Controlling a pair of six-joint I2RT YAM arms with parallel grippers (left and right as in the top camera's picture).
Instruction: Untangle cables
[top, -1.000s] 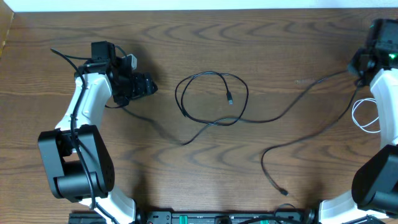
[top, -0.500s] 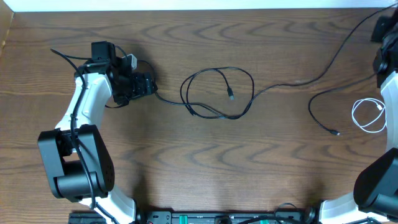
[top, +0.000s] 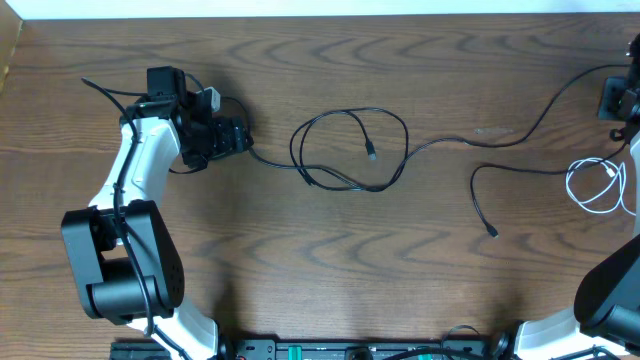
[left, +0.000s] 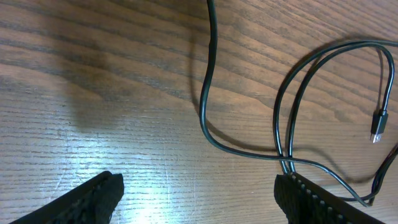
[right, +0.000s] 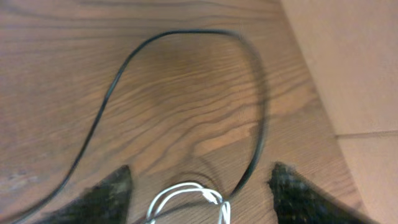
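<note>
**Centre loop could cinch tight, and the white coil could get dragged in**

Both my hands are released, with nothing between the fingers. The left hand (left: 199, 196) hovers low over the counter (top: 300, 290), just left of the black loop (top: 350, 150). The right hand (right: 199, 193) sits at the far right end, over the white cable (top: 595, 185).

The black cables are not yet apart. In the left wrist view two strands run side by side, and another passes over them at a crossing (left: 286, 160). If I clench there I may catch more than one strand, and a pull would draw the loop tight instead of opening it. The loose plug (top: 371, 153) lying inside the loop could also snag on its way out.

On the right, a black strand (right: 255, 106) arcs round and meets the white coil. I cannot tell whether it lies over or under. Dragging either one could tangle them together, or sweep the coil off the counter's end, which is close.
</note>
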